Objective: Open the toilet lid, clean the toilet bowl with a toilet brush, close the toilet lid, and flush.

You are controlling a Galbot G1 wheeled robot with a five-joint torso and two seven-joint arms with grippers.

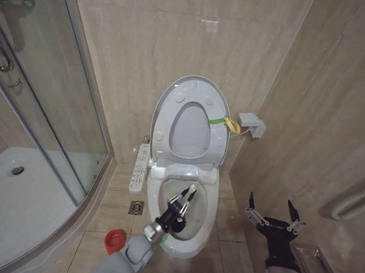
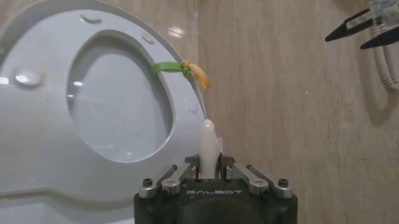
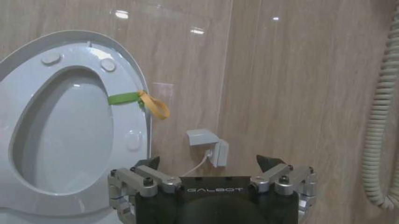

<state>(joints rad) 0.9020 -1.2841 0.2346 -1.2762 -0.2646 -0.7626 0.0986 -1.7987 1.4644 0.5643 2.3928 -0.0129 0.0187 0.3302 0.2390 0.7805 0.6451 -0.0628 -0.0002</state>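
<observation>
White plastic, the toilet brush (image 2: 208, 144) is sitting clamped in our left gripper (image 1: 183, 203) over the toilet bowl (image 1: 210, 196) — we are seeing the toilet lid (image 1: 190, 121) standing upright against the wall. Our right gripper (image 1: 275, 212) is hovering beside the toilet — fingers spread wide.

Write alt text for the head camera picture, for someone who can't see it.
The left gripper holds a toilet brush over the open toilet bowl, with the lid raised against the wall. The right gripper hangs open beside the toilet, and a red cup stands on the floor.
</observation>
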